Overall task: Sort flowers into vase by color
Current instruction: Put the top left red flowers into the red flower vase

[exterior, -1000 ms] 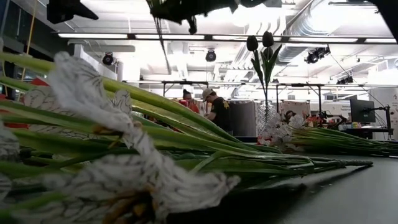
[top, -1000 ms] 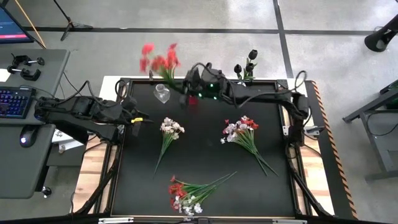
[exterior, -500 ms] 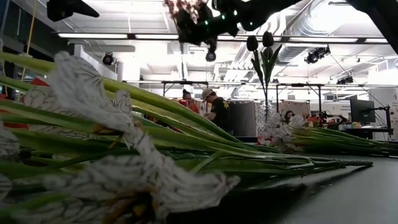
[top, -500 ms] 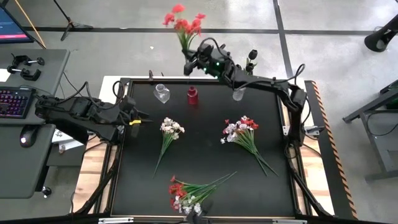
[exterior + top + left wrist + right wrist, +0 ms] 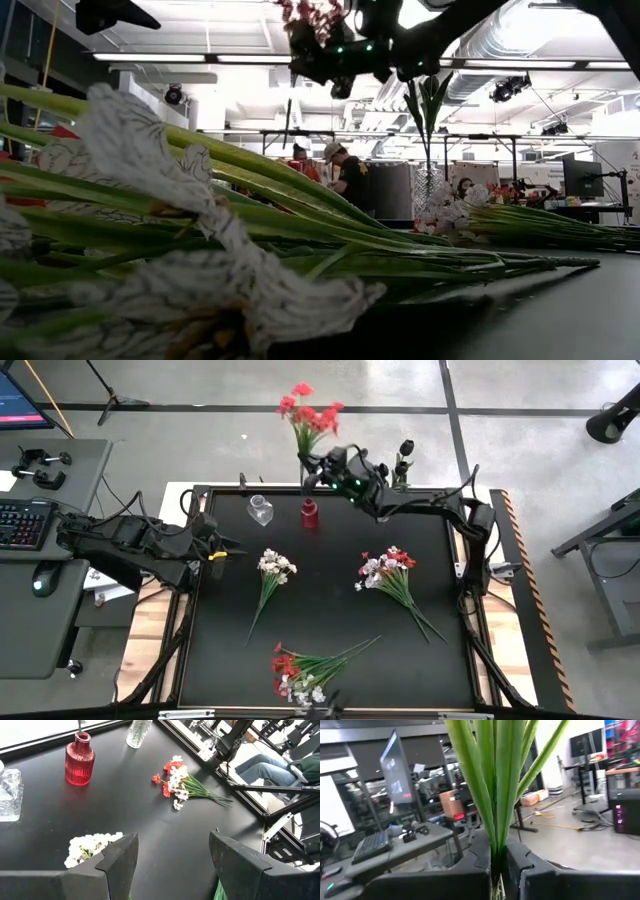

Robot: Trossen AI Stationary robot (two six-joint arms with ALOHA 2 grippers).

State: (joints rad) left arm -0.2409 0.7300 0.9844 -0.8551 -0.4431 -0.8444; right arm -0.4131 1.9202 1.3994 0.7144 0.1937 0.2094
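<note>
My right gripper [image 5: 318, 460] is high over the table's far edge, shut on a red flower spray [image 5: 310, 410] whose blossoms [image 5: 310, 12] stand above it. A red vase [image 5: 309, 513] and a clear vase [image 5: 260, 510] stand just nearer. Farther right, a clear vase [image 5: 428, 190] holds black flowers [image 5: 405, 450]. A white bunch [image 5: 275, 565], a red-and-white bunch [image 5: 385, 568] and a third bunch [image 5: 295, 670] lie flat on the table. My left gripper [image 5: 222, 552] waits open at the left edge. My right gripper pinches the red spray's green stems [image 5: 495, 840] between its two fingers, across the stems. The spray is lifted clear and stands nearly upright. Its blossoms are above the fingers, and a thin stem end [image 5: 288, 120] hangs below them.
The black table top [image 5: 330, 610] has a raised rim. The right arm [image 5: 430, 510] reaches along the far edge. In the left wrist view the red vase [image 5: 79, 759] and two clear vases [image 5: 138, 731] [image 5: 7, 795] stand apart. People show in the room beyond.
My right gripper rose and moved from above the vases toward the far edge, then a little right. The red spray it holds swung from leaning left over the table to nearly upright, blossoms on top.
</note>
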